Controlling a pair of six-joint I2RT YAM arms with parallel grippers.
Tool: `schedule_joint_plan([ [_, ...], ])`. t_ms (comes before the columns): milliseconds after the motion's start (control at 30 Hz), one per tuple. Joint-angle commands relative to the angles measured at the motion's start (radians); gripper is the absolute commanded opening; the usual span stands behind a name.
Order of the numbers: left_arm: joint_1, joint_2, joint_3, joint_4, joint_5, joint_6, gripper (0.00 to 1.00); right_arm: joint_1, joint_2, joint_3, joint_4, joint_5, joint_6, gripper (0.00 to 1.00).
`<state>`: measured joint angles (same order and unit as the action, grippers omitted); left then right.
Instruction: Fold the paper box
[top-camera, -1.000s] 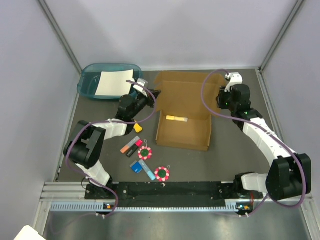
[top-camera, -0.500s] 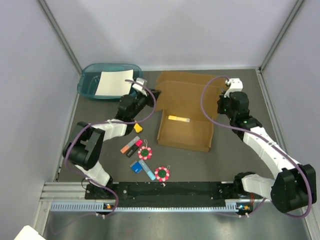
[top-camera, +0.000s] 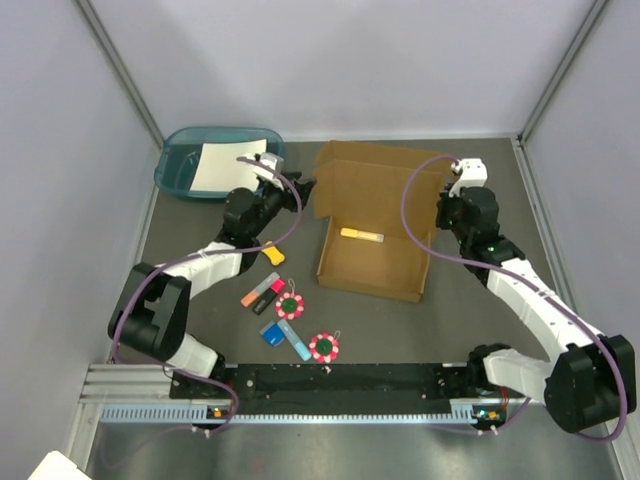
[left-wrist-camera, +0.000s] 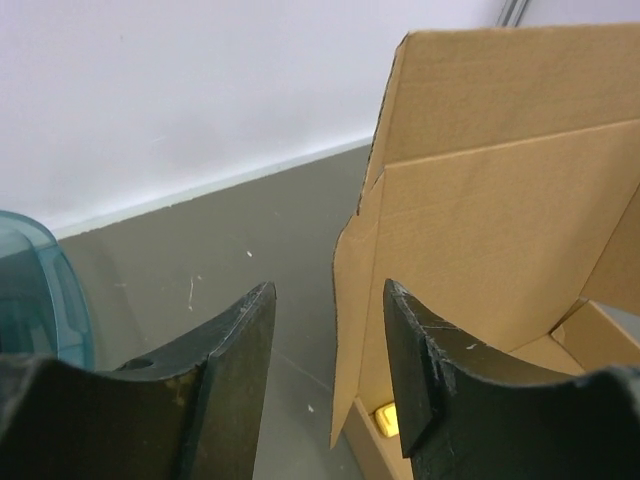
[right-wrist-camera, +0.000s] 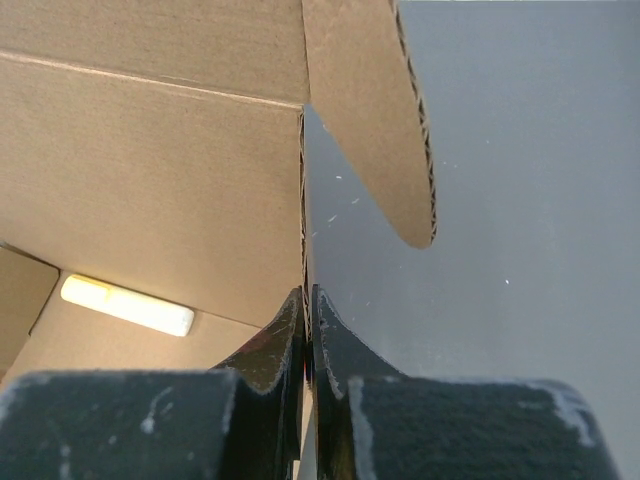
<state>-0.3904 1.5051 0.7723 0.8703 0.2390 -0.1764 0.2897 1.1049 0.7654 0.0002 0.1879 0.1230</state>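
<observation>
Top view: high at 6 o'clock, looking down over the counter (top-camera: 400, 340). Wrist views: close behind my left hand (left-wrist-camera: 328, 300) and right hand (right-wrist-camera: 308, 300), sharing the paper box (left-wrist-camera: 480, 230).

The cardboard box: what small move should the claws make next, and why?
Probably ease the left claw forward and close it on the upright left flap of the paper box. That claw stands open with the flap's edge just beyond its gap, while the right claw is shut on the opposite wall, steadying the box.

Right pincer (right-wrist-camera: 307, 296) tight on paper box (right-wrist-camera: 150, 170) wall
</observation>
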Motion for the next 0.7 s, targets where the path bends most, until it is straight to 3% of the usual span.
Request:
schedule_joint_plan([
  [0, 0.042, 0.046, 0.062, -0.022, 0.1, -0.011, 0.53, 0.022, -0.024, -0.002, 0.057, 0.004, -0.026, 0.0],
  [233, 0.059, 0.127, 0.12, 0.001, 0.192, -0.069, 0.59, 0.028, -0.023, 0.003, 0.05, 0.002, -0.029, 0.0],
  [400, 0.059, 0.162, 0.131, 0.055, 0.243, -0.118, 0.54, 0.035, -0.03, -0.002, 0.049, 0.005, -0.031, 0.0],
  [667, 0.056, 0.155, 0.108, 0.098, 0.243, -0.179, 0.06, 0.048, -0.033, 0.002, 0.041, 0.028, -0.028, 0.0],
])
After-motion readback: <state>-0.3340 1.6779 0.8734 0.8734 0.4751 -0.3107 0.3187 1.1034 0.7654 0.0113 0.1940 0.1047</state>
